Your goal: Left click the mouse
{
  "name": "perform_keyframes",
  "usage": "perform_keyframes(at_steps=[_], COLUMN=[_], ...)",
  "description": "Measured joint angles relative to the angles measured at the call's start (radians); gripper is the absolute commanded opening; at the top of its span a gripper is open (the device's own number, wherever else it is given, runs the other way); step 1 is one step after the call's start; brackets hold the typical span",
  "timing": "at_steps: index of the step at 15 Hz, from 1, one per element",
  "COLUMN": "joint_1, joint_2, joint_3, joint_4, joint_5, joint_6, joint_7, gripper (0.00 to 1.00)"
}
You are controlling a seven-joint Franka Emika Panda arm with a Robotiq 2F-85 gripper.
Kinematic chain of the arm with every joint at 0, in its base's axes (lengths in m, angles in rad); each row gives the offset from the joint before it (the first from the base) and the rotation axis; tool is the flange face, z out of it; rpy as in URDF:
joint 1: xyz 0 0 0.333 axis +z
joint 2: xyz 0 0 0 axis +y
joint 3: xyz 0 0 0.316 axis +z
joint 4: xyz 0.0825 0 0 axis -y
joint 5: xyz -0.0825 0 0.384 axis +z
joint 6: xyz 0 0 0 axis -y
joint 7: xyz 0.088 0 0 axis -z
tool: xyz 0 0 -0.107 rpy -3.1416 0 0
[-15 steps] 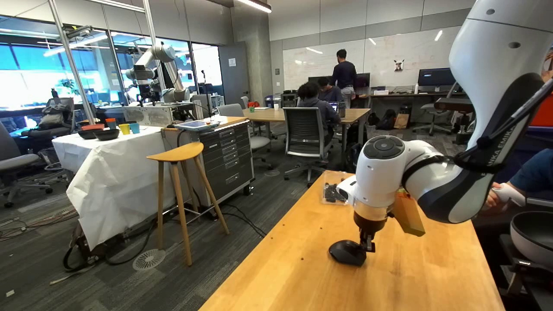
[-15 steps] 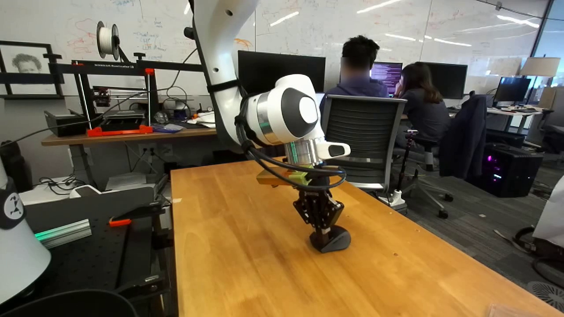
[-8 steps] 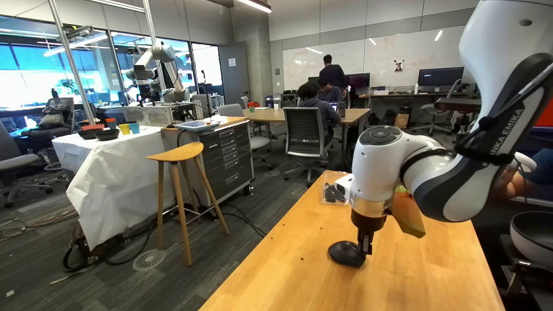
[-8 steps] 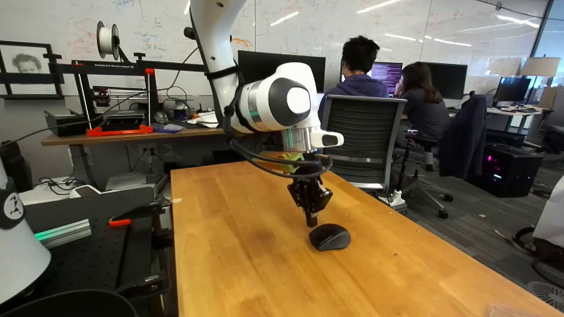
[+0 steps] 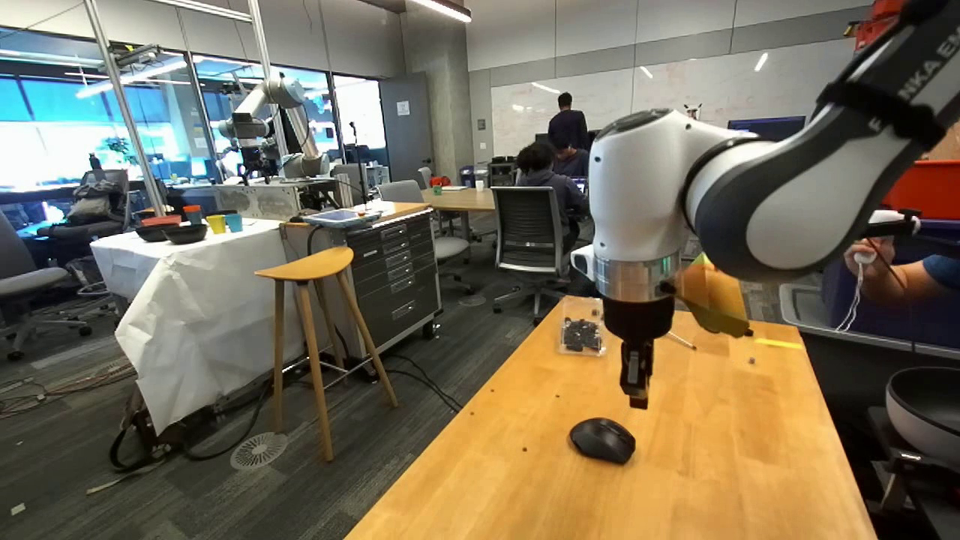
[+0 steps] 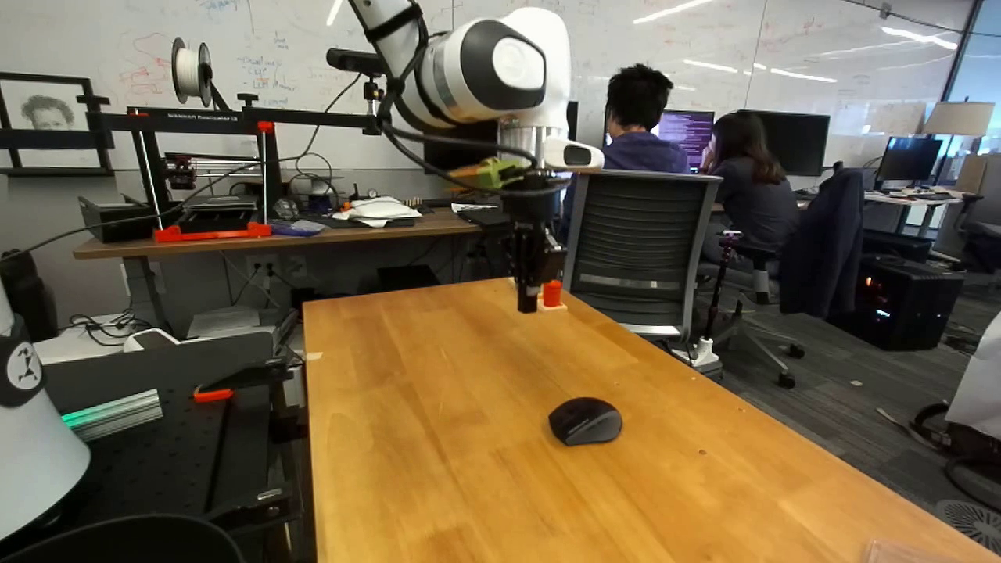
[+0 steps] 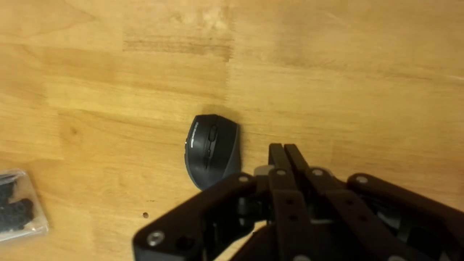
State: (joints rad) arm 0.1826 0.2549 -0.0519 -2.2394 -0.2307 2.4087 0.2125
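Mouse (image 7: 213, 148) at the task's probable closing step: the fingers (image 7: 277, 156) were closed together on nothing and raised well apart from it, while it lay on the wooden table (image 6: 407, 469); with the click presumably made, the next move seemed to call for drawing off, left button (image 7: 200, 127) untouched

Computer mouse (image 7: 208, 152): rear corner covered by the tool (image 7: 284, 145) in the wrist view; side lettering (image 7: 194, 135) too small to read. Clear plastic box (image 7: 40, 219): cropped at left there, black contents (image 7: 16, 214) blurred. Bench (image 5: 720, 480): near end cropped in both exterior views. Bowl (image 5: 922, 429): cropped at right, in an exterior view.
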Motion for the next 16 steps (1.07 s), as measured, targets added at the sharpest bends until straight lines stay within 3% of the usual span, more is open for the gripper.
perform_keyframes(at_steps=[4, 8, 11, 16], joint_1=[-0.011, -0.026, -0.042, -0.08], joint_2=[-0.093, -0.144, -0.156, -0.159], joint_3=[0.035, 0.049, 0.05, 0.05], joint_4=[0.097, 0.221, 0.307, 0.411], joint_5=[0.079, 0.104, 0.105, 0.105], joint_6=[-0.287, -0.491, -0.576, -0.608], joint_7=[-0.002, -0.013, -0.026, -0.032], gripper=[0.08, 0.08, 0.07, 0.08])
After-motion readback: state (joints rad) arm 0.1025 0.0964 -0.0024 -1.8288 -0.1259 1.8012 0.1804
